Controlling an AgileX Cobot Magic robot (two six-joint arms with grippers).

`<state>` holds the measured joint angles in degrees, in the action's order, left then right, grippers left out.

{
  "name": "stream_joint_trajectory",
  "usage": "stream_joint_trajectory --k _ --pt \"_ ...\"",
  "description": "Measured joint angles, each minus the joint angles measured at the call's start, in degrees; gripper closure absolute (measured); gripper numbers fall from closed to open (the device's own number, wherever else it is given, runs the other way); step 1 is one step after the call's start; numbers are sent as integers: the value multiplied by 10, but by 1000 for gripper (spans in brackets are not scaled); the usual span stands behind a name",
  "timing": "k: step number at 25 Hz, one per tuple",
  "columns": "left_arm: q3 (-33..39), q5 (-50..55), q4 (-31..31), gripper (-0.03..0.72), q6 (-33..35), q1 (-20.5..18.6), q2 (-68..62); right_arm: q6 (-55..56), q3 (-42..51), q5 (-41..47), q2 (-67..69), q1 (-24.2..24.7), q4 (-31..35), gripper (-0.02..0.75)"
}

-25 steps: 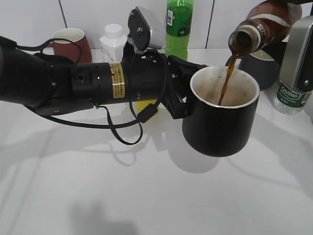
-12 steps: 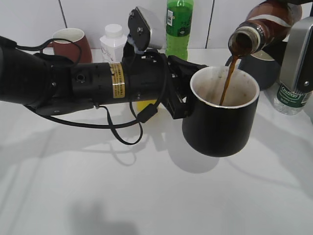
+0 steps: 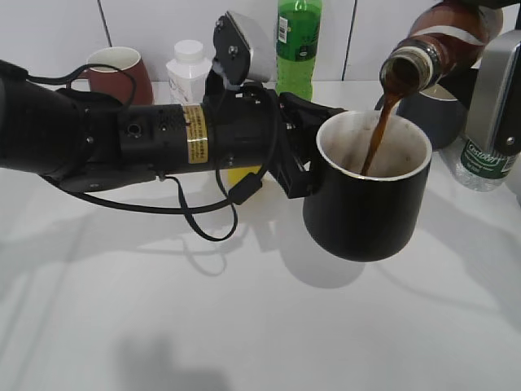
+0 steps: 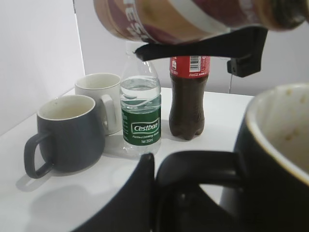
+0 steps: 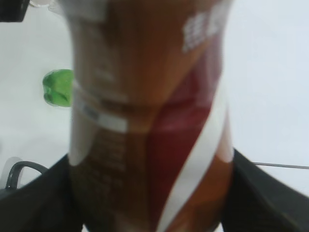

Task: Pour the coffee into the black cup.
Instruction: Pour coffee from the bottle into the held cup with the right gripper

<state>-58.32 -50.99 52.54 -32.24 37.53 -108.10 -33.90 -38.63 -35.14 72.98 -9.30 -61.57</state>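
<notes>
Left gripper (image 3: 303, 167): jaws nearly closed, pinching the loop handle of the black cup (image 3: 368, 204); cup is held clear of the table, upright, its shadow lying on the surface beneath it. Right gripper (image 5: 145, 193): jaws spread wide around the body of the coffee bottle (image 3: 440, 41), black fingers (image 5: 34, 193) pressed to either side of it in the right wrist view.

Bottle: clear, curvy plastic, red-brown and white label, tilted mouth-down above the cup's right rim. A thin dark brown stream of coffee (image 3: 376, 138) falls from the mouth into the cup. Cup: glossy black outside, tapered, white interior with brown speckling, thin pale rim.

Left arm (image 3: 122, 138): matte black cylinder with a yellow label band and a loose black cable looping below it.

Surface: white table (image 3: 203, 326), smooth, with soft shadows. Behind: white tiled wall with dark grout lines. Along the back edge: maroon mug (image 3: 118, 72), white capped bottle (image 3: 189, 69), tall green soda bottle (image 3: 298, 41). At right: matte dark grey mug (image 4: 67, 133), white mug (image 4: 101, 104) just behind it, clear water bottle (image 4: 140, 116) with a green label, dark cola bottle (image 4: 188, 96) with a red label.
</notes>
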Motion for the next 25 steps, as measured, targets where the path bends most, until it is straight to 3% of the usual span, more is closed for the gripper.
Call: stream_joint_trajectory --k 25 --pt "0 0 27 651 0 0 0 -11 0 0 0 0 0 203"
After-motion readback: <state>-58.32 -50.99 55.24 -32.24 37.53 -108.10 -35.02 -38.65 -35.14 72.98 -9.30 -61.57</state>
